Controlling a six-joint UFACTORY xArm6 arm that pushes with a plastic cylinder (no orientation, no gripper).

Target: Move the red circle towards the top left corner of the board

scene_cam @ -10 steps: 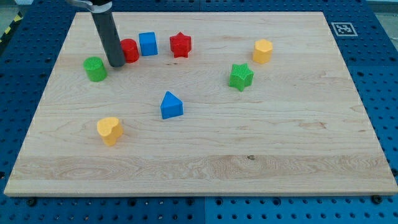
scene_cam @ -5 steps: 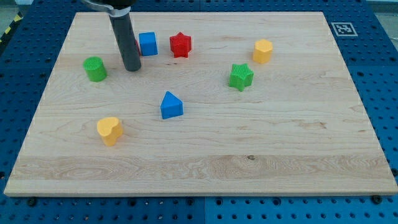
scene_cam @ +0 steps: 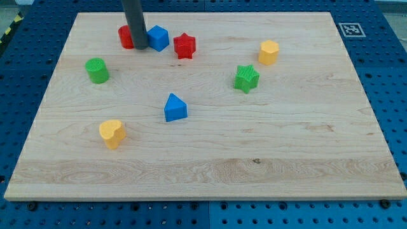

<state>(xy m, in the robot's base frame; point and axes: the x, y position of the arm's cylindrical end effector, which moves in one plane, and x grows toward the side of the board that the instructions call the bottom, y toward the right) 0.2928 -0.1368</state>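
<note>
The red circle (scene_cam: 125,37) lies near the view's top left of the wooden board (scene_cam: 210,159), partly hidden behind my rod. My tip (scene_cam: 140,48) stands between the red circle on its left and the blue cube (scene_cam: 158,38) on its right, touching or nearly touching both. The blue cube sits turned at an angle. The red star (scene_cam: 184,45) lies just right of the blue cube.
A green cylinder (scene_cam: 97,70) lies at the left. A yellow heart (scene_cam: 112,133) is at lower left, a blue triangle block (scene_cam: 175,107) near the middle, a green star (scene_cam: 246,78) and a yellow block (scene_cam: 268,52) at the right. A marker tag (scene_cam: 350,29) is at the top right corner.
My tip has moved right and then towards the view's top. The red circle has slid up and a little left. The blue cube has been nudged and turned.
</note>
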